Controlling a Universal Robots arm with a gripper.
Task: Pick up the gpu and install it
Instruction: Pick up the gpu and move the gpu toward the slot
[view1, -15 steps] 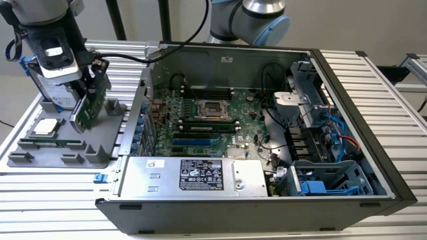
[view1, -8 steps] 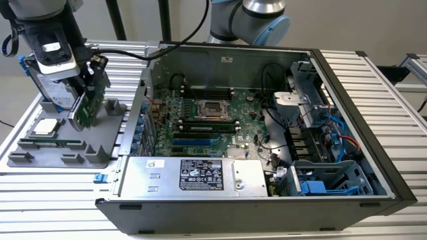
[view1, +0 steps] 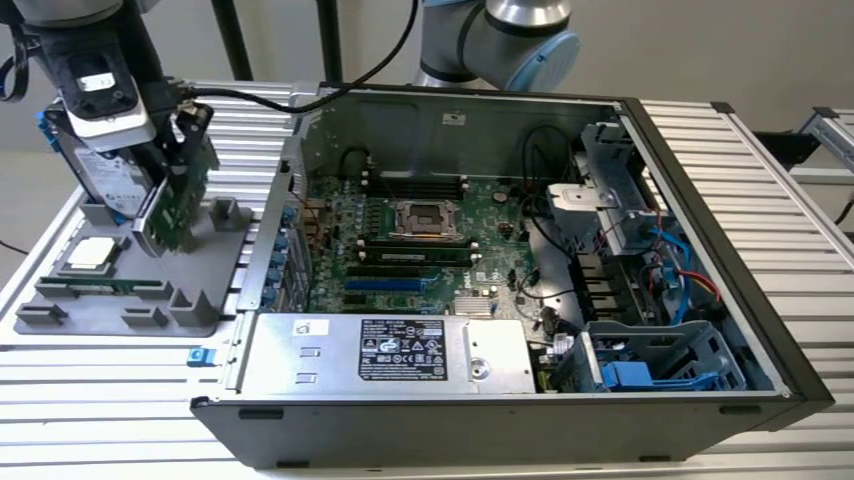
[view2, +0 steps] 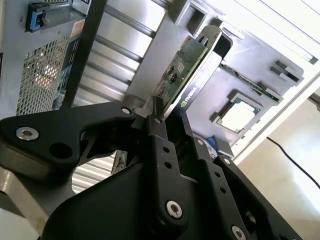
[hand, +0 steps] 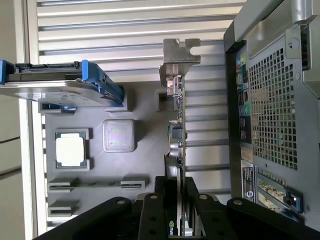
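Note:
The gpu (view1: 170, 205) is a thin card with a green circuit board face and stands tilted over the grey parts tray (view1: 114, 310) at the exterior view's left. My gripper (view1: 182, 150) comes down on its top edge and is shut on it. In the second wrist view the black fingers (view2: 161, 135) pinch the gpu (view2: 186, 70) from both sides. The first wrist view has the gpu (hand: 178, 130) edge-on, its silver end bracket (hand: 180, 55) at the far end and the gripper (hand: 176, 189) clamped around it. I cannot tell whether its lower edge still touches the tray.
A hard drive in a blue frame (view1: 110, 180) stands upright in the tray just beside the gpu. A square silver processor chip (view1: 91, 254) lies in the tray too. The open computer case (view1: 694, 150) holds the motherboard (view1: 400, 245) and a silver power supply (view1: 387, 352).

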